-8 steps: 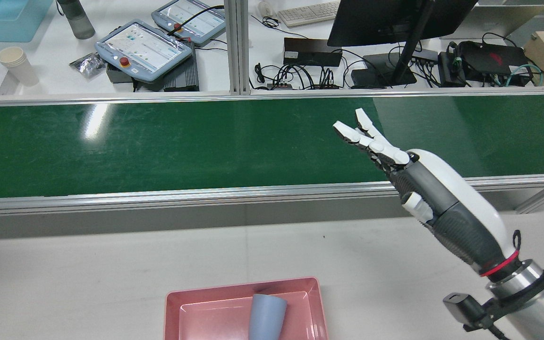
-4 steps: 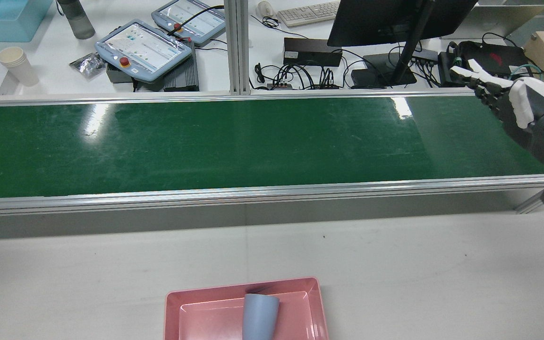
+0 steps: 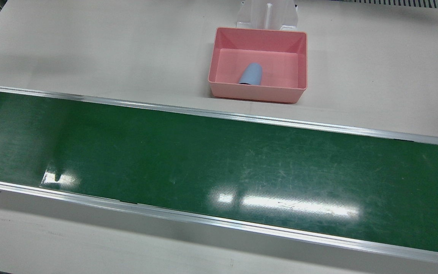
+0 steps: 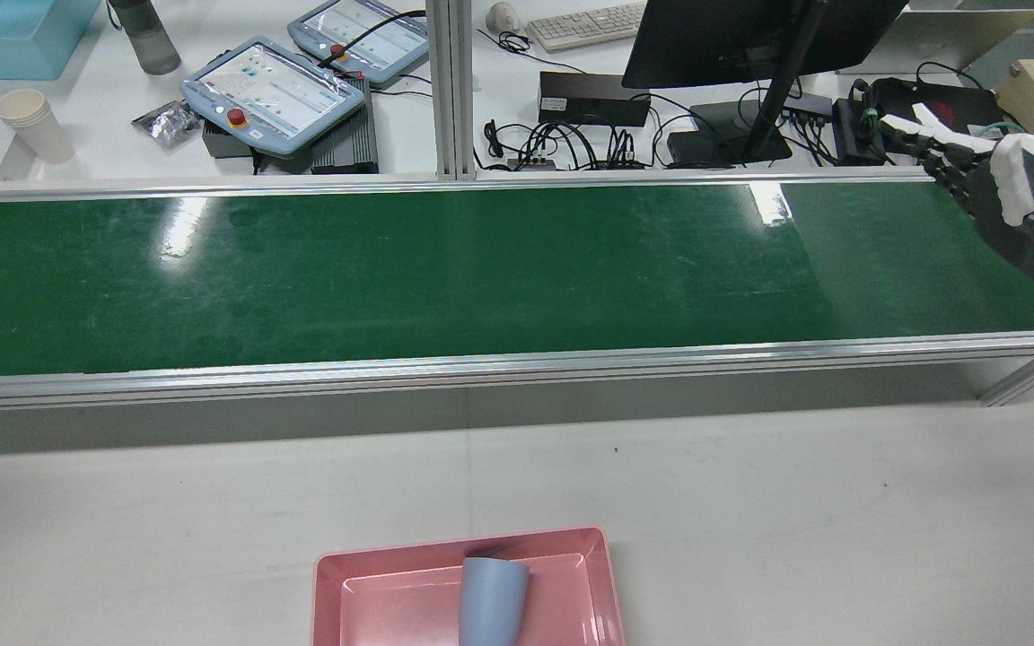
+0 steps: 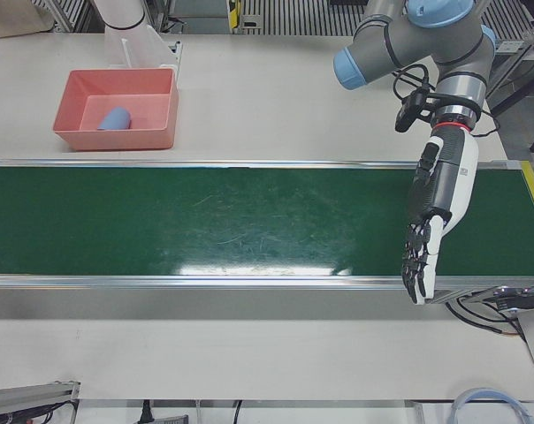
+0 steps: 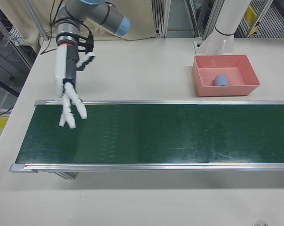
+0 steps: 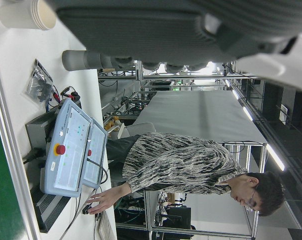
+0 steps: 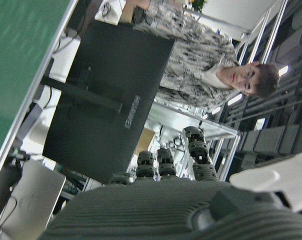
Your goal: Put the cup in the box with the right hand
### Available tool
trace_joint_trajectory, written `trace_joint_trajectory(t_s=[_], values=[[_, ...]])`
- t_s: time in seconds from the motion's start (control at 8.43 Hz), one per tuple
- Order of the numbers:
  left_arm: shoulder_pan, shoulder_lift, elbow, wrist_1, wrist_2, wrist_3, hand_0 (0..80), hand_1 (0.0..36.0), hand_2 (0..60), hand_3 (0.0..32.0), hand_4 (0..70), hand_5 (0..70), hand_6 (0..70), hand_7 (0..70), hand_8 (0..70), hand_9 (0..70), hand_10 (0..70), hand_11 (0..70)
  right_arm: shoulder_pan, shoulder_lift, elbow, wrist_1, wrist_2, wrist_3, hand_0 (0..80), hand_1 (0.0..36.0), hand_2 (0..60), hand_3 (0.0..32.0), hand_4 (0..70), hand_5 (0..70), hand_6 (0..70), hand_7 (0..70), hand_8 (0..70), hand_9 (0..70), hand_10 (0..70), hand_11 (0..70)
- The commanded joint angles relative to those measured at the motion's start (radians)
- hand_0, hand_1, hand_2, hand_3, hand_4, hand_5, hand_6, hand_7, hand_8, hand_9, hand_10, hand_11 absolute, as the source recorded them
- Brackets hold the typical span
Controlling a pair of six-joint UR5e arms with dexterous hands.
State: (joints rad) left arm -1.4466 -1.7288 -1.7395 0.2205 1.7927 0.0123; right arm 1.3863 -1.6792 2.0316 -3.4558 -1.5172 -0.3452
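Pink plastic box [image 3: 257, 91]: rectangular, open-topped, on the pale table [image 3: 89, 45] beside the green conveyor belt [image 3: 203, 171]. In the rear view its near half is cut off by the bottom edge, at 6 o'clock in that frame.

Cup [image 3: 251, 73]: pale blue-grey, plain, tapered, no handle visible. Lies on its side on the box floor, left of centre in the front view. Its mouth cannot be made out in any view. In the rear view its lower part is cropped with the box.

Right hand [image 6: 69, 110]: white fingers [image 6: 79, 109] over a grey palm, extended and spread, holding nothing. Hangs over the far end of the belt, at 9 o'clock in the right-front view, well apart from the box. In the rear view only fingertips and part of the palm show at 3 o'clock, the rest cut off.

Left hand [image 5: 429, 231]: fingers straight and slightly apart, empty, pointing nearly level out over the belt's edge, at 3 o'clock in the left-front view. Absent from the rear and front views.

Hand cameras: each lens is partly blocked by its own dark palm. Beyond, a monitor [image 8: 106, 110], teach pendants [image 7: 73, 150] and a person in a patterned shirt [image 7: 191, 172] show.
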Motion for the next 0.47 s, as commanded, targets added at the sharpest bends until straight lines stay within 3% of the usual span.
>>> trace_joint_trajectory(t_s=[0.0, 0.12, 0.36], values=[[0.000, 0.000, 0.000, -0.001, 0.001, 0.000, 0.0, 0.0, 0.0, 0.0, 0.0, 0.0, 0.0, 0.0, 0.0, 0.0, 0.0, 0.0, 0.223, -0.037, -0.134, 0.075, -0.057, 0.019, 0.0, 0.0, 9.0, 0.0, 0.0, 0.0, 4.4, 18.4, 6.2, 14.2, 2.0, 2.3], [0.000, 0.000, 0.000, -0.001, -0.001, 0.000, 0.0, 0.0, 0.0, 0.0, 0.0, 0.0, 0.0, 0.0, 0.0, 0.0, 0.0, 0.0, 0.262, -0.037, -0.207, 0.087, -0.055, 0.014, 0.0, 0.0, 8.2, 0.0, 0.0, 0.0, 4.1, 16.2, 6.8, 14.6, 1.9, 2.3], [0.000, 0.000, -0.002, 0.000, 0.001, 0.000, 0.0, 0.0, 0.0, 0.0, 0.0, 0.0, 0.0, 0.0, 0.0, 0.0, 0.0, 0.0, 0.377, -0.031, -0.232, 0.115, -0.058, 0.002, 0.0, 0.0, 9.5, 0.0, 0.0, 0.0, 4.8, 19.4, 8.3, 17.3, 3.1, 3.8]])
